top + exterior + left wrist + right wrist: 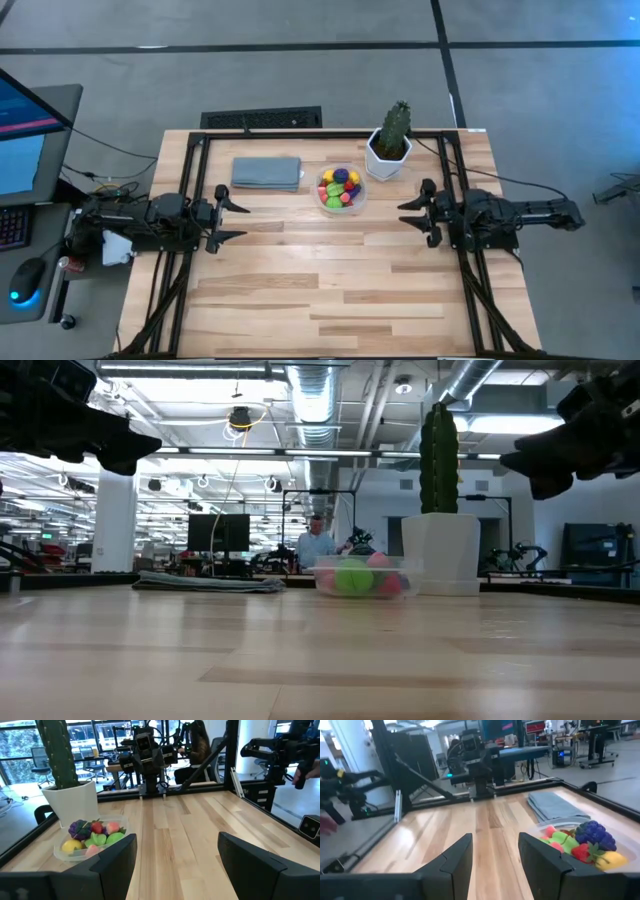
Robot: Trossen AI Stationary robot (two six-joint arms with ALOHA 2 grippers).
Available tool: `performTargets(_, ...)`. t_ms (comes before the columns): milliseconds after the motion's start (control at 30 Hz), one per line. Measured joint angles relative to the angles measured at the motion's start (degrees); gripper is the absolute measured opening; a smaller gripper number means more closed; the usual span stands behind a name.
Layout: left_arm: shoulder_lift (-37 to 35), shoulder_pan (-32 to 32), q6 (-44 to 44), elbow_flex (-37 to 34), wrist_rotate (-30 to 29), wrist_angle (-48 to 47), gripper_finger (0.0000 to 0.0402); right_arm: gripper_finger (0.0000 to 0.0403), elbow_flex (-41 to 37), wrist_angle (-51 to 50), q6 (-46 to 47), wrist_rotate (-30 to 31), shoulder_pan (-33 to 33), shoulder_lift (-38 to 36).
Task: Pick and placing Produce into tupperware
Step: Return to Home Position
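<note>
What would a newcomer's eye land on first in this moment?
The bright heap of toy produce filling the small clear tupperware at the back middle of the table stands out most. The tall cactus in its white pot is just to the right of it, and a folded grey-blue cloth to the left. The left tool and right tool hang open and empty, facing each other from either side.

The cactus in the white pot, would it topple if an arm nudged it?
Likely tippy if hit high: the cactus stands taller than its narrow white pot. A low nudge would probably just slide it over the smooth wooden table.
</note>
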Motion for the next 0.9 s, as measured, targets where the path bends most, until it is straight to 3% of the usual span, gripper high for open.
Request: performTargets(900,0.0,0.02,-0.01,-0.02,-1.11,-0.02,0.027,0.0182,-0.02,-0.13,-7.28,-2.52,0.04,1.33)
